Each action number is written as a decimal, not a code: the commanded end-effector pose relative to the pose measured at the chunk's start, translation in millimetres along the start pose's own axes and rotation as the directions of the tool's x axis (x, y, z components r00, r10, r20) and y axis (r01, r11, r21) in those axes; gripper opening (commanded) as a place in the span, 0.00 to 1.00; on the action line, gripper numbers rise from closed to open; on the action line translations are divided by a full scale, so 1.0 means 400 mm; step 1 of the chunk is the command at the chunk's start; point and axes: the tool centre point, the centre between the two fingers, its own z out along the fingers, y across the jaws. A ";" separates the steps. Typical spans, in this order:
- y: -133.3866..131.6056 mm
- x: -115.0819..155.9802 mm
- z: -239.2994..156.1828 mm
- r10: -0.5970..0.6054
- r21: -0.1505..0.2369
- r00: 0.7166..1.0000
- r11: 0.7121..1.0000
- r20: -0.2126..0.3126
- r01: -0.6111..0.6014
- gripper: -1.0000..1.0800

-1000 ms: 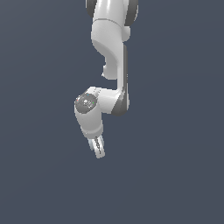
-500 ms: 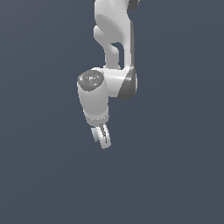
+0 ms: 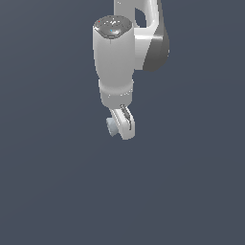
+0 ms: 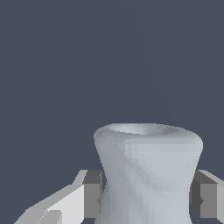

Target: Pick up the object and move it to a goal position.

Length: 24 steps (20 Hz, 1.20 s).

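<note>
The object (image 4: 146, 175) is a pale grey-white spool with a narrowed waist and a flared end. It sits between my two fingers (image 4: 89, 199) in the wrist view, their grey pads pressed against its waist on both sides. In the exterior view the gripper (image 3: 122, 127) hangs straight down from the white arm, high above the dark floor. A small pale part of the object (image 3: 111, 127) shows beside the fingers on the exterior view's left. The gripper is shut on the object.
The white arm (image 3: 125, 48) comes down from the upper edge of the exterior view. A plain dark grey-blue floor (image 3: 191, 191) fills the background in both views. No other things are in view.
The arm has risen and swung upright over the last second. The gripper, tilted at first, now points straight down and sits higher and nearer the camera, still holding the object.
</note>
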 end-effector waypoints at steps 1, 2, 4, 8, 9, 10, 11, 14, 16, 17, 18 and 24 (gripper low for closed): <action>0.005 -0.028 -0.074 0.001 -0.001 1.000 1.000 -0.001 -0.001 0.00; 0.006 -0.039 -0.103 0.001 -0.001 1.000 1.000 -0.001 -0.001 0.00; 0.008 -0.060 -0.161 0.001 -0.001 1.000 1.000 -0.001 -0.001 0.00; 0.012 -0.103 -0.275 0.001 -0.001 1.000 1.000 -0.002 -0.001 0.00; 0.012 -0.114 -0.303 0.001 -0.001 1.000 1.000 -0.002 -0.001 0.00; 0.013 -0.124 -0.331 0.001 -0.001 1.000 1.000 -0.002 -0.001 0.00; 0.013 -0.134 -0.359 0.001 -0.001 1.000 1.000 -0.002 -0.001 0.00; 0.014 -0.164 -0.437 0.001 -0.001 1.000 1.000 -0.002 -0.001 0.00; 0.014 -0.181 -0.482 0.001 -0.001 1.000 1.000 -0.002 -0.001 0.00; 0.013 -0.189 -0.502 0.000 -0.001 1.000 1.000 -0.002 0.000 0.00; 0.013 -0.196 -0.520 0.000 -0.001 1.000 1.000 -0.002 0.000 0.00; 0.010 -0.226 -0.600 -0.001 -0.001 1.000 1.000 -0.001 0.001 0.00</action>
